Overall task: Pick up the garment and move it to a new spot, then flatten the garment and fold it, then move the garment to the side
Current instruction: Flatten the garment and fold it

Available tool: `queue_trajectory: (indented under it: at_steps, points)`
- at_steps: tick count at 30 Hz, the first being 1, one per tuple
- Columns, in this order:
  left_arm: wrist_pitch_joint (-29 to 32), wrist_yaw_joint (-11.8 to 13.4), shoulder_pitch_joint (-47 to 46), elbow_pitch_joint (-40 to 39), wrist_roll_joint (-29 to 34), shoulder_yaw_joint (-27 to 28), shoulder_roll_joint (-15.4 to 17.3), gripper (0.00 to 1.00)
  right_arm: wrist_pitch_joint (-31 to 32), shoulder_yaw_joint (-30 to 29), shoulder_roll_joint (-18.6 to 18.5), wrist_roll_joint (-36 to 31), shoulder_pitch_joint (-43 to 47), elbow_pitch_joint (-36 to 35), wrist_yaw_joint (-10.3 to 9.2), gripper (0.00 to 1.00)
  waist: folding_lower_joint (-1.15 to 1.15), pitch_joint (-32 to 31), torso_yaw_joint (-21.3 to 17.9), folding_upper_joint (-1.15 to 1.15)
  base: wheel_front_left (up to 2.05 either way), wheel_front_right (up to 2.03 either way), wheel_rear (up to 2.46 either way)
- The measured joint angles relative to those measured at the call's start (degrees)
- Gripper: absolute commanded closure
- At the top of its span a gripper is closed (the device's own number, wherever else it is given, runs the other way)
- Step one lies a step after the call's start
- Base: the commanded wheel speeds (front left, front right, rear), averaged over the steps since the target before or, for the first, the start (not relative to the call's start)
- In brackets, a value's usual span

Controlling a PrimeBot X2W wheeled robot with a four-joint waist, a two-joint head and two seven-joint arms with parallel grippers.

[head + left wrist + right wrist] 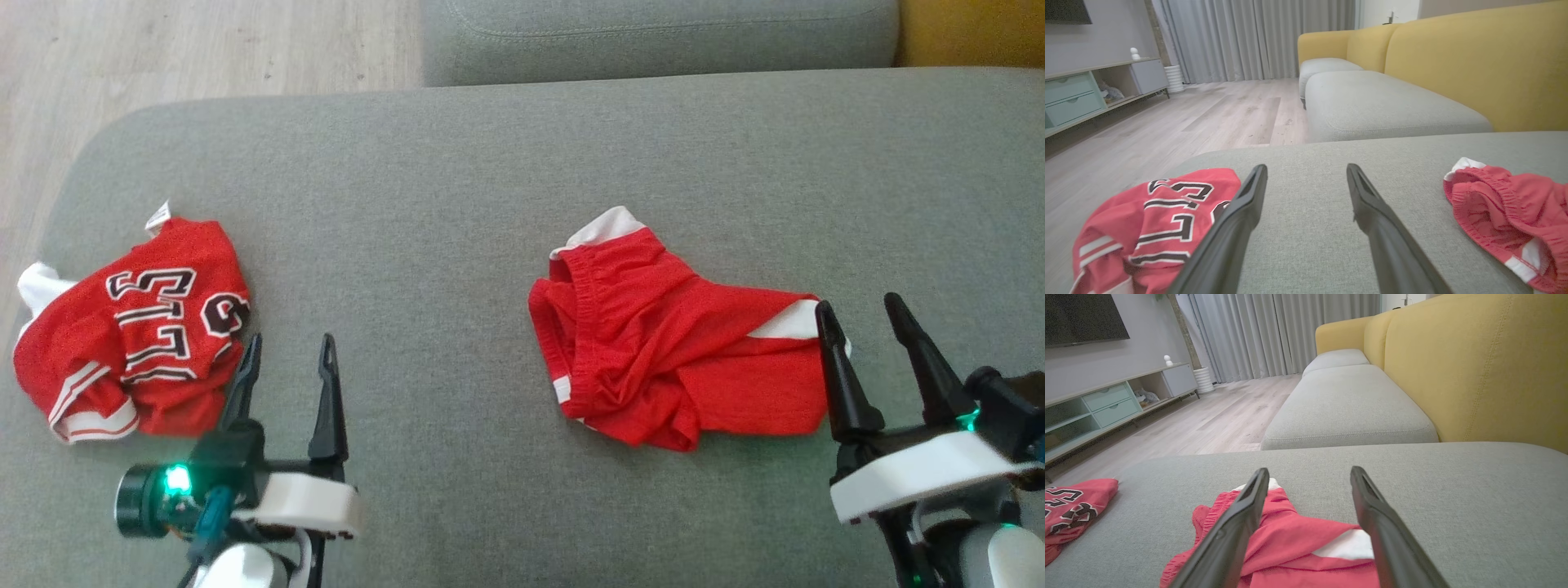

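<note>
Garments partly hidden and cut off
The crumpled red mesh jersey with black-and-white lettering (139, 327) folds over its own letters, and the left gripper (291, 338) covers its near corner. The right gripper (859, 302) masks one end of the rumpled red shorts with white trim (653, 343), which the left wrist view cuts off at its right edge. A small white object (1134, 53) is too small to identify.

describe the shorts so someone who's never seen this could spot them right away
Find the wide grey cushion. Two red garments lie on it; the shorts are the one on the robot's right. Unlike the jersey, they have an elastic waistband and no lettering.
</note>
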Motion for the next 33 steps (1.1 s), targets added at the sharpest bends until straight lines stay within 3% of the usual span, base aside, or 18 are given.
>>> queue_trajectory:
  at_steps: [7, 25, 28, 33]
  points:
    - [5.1, 0.7, -1.0, -2.7, 1.0, -1.0, 1.2, 0.00, 0.2, 0.0, 0.0, -0.1, 0.7, -0.2, 0.00, 0.00, 0.01, 0.2, -0.8, 0.00, 0.00, 0.00, 0.00]
    - [6.5, 1.5, -0.5, -4.4, 0.3, -1.2, 2.1, 0.00, 0.1, -0.2, 0.2, 0.0, 0.6, -0.1, 0.00, 0.00, 0.01, 0.8, -0.8, 0.00, 0.00, 0.00, 0.00]
    - [8.0, -0.6, -1.1, -5.1, 0.3, -4.0, 2.0, 0.00, 0.1, -0.3, 0.2, 0.0, 0.6, -0.2, 0.00, 0.00, 0.00, 1.2, -0.9, 0.00, 0.00, 0.00, 0.00]
    - [13.6, -8.7, -7.7, -3.4, -0.7, -13.7, -2.2, 0.00, 0.1, -0.6, 0.2, 0.1, 0.4, -0.2, 0.00, 0.00, 0.01, 3.0, -0.7, 0.00, 0.00, 0.00, 0.00]
